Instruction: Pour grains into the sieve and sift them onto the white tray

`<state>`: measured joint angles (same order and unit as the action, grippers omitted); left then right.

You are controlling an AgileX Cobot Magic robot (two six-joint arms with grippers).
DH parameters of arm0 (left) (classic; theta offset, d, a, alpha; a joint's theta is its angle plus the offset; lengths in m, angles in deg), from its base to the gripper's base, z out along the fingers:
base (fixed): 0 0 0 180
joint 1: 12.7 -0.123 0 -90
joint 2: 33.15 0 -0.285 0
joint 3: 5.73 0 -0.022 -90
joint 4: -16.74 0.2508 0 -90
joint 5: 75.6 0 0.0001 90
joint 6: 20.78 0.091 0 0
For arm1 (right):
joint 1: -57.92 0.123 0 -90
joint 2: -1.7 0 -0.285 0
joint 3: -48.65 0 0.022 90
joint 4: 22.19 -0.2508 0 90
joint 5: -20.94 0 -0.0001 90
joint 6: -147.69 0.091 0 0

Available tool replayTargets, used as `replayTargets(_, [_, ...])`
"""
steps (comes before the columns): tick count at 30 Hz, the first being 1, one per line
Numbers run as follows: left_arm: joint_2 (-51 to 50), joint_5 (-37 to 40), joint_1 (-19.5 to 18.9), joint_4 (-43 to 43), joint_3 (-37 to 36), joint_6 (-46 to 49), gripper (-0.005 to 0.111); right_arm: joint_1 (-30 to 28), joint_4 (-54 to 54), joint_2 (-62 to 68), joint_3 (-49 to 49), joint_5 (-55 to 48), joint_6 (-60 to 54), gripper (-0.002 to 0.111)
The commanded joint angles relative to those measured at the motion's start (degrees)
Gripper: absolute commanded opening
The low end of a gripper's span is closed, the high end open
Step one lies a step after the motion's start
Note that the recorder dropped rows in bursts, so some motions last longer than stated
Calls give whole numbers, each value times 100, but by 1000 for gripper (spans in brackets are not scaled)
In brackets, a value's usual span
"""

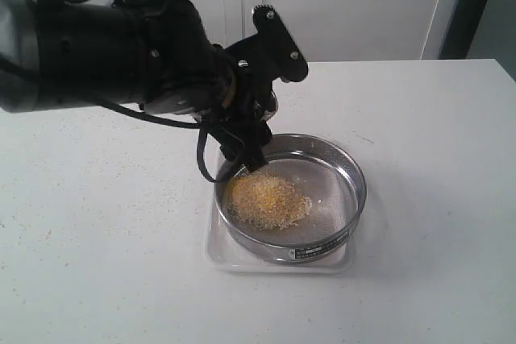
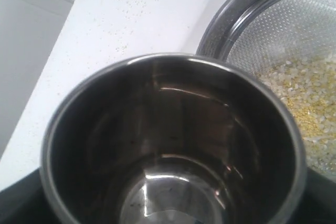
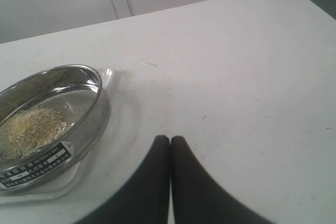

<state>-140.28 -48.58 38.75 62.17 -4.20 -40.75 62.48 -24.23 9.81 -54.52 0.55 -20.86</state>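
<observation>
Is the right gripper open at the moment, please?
No, the right wrist view shows the right gripper with its two dark fingers pressed together, no gap between them.

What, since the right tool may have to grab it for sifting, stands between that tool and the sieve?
Nothing visible. Only bare table and the white tray's low rim lie between the shut right tool and the sieve. The steel cup, near the sieve's rim, is not in that path.

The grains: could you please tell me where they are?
In the exterior view the grains lie heaped in the left half of the sieve, which sits on the white tray.
</observation>
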Motion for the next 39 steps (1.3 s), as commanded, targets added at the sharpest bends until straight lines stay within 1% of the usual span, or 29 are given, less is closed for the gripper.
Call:
replayTargets(1, [195, -449, -348, -865, -149, 390, 0, 12, 38, -32, 39, 75, 23, 0])
replayTargets(7, [316, -693, -690, -1280, -442, 469, 0, 12, 38, -32, 39, 75, 23, 0])
replayTargets(9, [339, -1024, -915, -1623, -592, 504, 0, 12, 38, -32, 39, 75, 23, 0])
replayTargets(12, [339, -1255, -1152, -1916, -740, 504, 0, 12, 38, -32, 39, 75, 23, 0])
replayTargets(18, [339, -1248, -1603, -2267, -838, 504, 0, 12, 38, -32, 39, 75, 23, 0])
replayTargets(20, [339, -1241, -1827, -2495, -838, 504, 0, 12, 38, -32, 39, 75, 23, 0])
replayTargets(22, [339, -1254, -2034, -2844, -879, 735, 0, 12, 38, -32, 39, 75, 23, 0])
replayTargets(23, [339, -1254, -2175, -3247, -928, 1036, 0, 12, 38, -32, 39, 75, 23, 0])
replayTargets(24, [339, -1297, -2236, -3415, -958, 1161, 0, 12, 38, -32, 39, 75, 23, 0])
replayTargets(25, [339, -1409, -2400, -3829, -1048, 1399, 0, 12, 38, -32, 39, 75, 23, 0])
replayTargets(26, [339, -1454, -2463, -3959, -1088, 1470, 0, 12, 38, -32, 39, 75, 23, 0])
replayTargets(28, [339, -1558, -2732, -4423, -1274, 1765, 0, 12, 38, -32, 39, 75, 23, 0])
replayTargets(30, [339, -1600, -2861, -4543, -1374, 1899, 0, 12, 38, -32, 39, 75, 23, 0])
replayTargets(32, [348, -1820, -2967, -4648, -1489, 1899, 0, 12, 38, -32, 39, 75, 23, 0])
replayTargets(38, [886, -2934, -2964, -4636, -2158, 1997, 0, 12, 38, -32, 39, 75, 23, 0])
replayTargets(39, [1011, -3239, -2964, -4623, -2322, 1997, 0, 12, 38, -32, 39, 75, 23, 0])
